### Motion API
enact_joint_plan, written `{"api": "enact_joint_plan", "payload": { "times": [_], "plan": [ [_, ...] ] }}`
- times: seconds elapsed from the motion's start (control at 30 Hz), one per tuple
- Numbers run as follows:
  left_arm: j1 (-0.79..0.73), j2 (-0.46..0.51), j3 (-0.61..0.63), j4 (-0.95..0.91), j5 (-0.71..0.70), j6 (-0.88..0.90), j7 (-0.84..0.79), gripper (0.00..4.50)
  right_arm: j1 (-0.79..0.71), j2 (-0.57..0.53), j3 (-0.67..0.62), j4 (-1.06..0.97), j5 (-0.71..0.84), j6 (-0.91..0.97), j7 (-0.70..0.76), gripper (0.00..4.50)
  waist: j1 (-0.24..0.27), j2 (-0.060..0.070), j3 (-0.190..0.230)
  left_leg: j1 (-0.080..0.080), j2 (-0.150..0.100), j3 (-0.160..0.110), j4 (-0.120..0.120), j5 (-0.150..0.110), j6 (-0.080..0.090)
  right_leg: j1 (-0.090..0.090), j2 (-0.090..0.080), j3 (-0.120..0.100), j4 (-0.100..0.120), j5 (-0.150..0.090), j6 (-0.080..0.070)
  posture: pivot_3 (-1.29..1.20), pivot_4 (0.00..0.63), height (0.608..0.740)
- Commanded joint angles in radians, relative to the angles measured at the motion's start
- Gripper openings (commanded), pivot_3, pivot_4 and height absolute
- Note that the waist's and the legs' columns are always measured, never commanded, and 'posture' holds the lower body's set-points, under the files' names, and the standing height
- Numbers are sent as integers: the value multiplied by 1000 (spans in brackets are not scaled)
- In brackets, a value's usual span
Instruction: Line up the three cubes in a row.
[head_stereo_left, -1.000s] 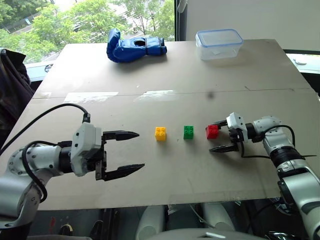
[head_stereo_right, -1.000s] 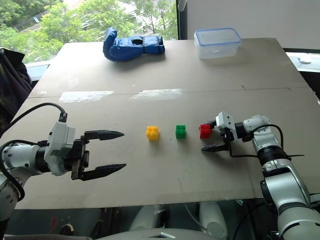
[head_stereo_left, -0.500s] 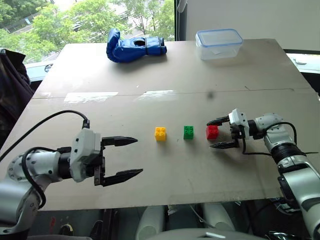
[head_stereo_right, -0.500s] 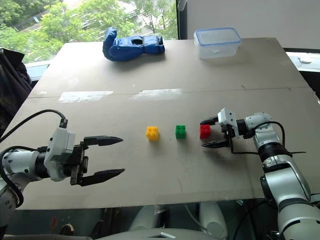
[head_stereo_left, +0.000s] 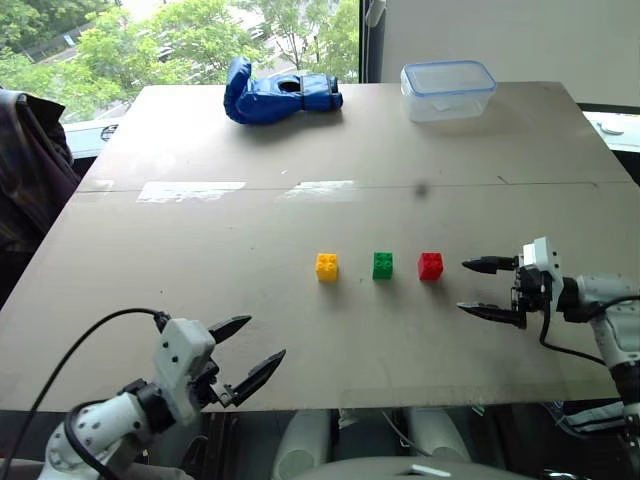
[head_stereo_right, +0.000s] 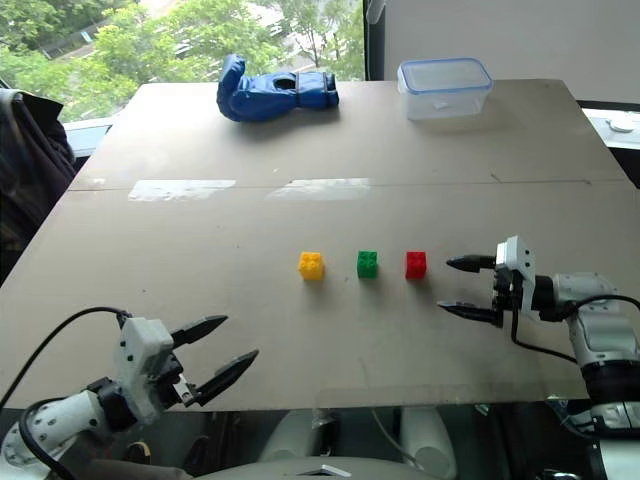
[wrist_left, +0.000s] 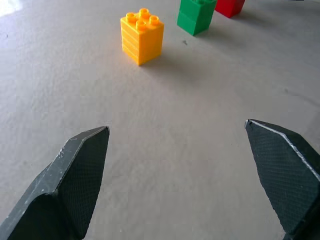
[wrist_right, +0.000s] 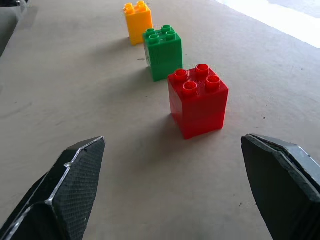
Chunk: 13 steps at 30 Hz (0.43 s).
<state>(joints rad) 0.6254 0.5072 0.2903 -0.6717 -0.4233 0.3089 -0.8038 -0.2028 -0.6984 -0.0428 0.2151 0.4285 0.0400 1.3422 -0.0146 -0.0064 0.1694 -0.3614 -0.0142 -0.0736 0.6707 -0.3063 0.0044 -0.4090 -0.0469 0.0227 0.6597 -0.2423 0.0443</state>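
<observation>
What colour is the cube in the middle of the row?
Green: the middle cube shows best in the right wrist view.

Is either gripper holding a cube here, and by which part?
Nothing is held. The left gripper and right gripper are open and empty; the red cube stands apart on the table.

- On your flat brown board bench (head_stereo_right: 200, 130) you have a small yellow studded plastic cube (head_stereo_right: 311, 265), a matching green cube (head_stereo_right: 367, 264) and a red cube (head_stereo_right: 416, 264), spaced apart in a straight row.
- Your right tool (head_stereo_right: 462, 287) sits just right of the red cube, jaws spread, touching nothing.
- Your left tool (head_stereo_right: 221, 350) hangs at the near edge, jaws spread, empty.
- At the far edge you see a blue padded glove (head_stereo_right: 272, 90) and a clear lidded plastic box (head_stereo_right: 444, 86).
</observation>
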Motion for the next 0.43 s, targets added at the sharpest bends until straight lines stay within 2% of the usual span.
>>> {"api": "enact_joint_plan", "payload": {
  "times": [0.03, 0.2, 0.43],
  "plan": [
    [52, -49, -103, -4, 98, -95, 55, 4446, 108, 48, -67, -139, -27, -41, -164, 4500, 1, 0, -1, 0, 0, 0, 0, 0, 0, 0, 0, 0, 0, 0, 0, 0, 150, 740],
    [58, -84, -159, 10, 140, -138, 102, 4446, 238, 80, -94, -208, -54, -89, -246, 4500, 3, 0, -1, 0, 0, 0, 0, 0, 0, 1, 2, 0, 0, 0, 0, 0, 150, 740],
    [5, -72, -192, 50, 143, -161, 110, 4446, 331, 101, -106, -273, -56, -124, -309, 4500, 1, 0, -1, 1, 0, 1, 1, 0, 0, 1, 3, 0, 0, 0, 0, 0, 150, 740]
  ]
}}
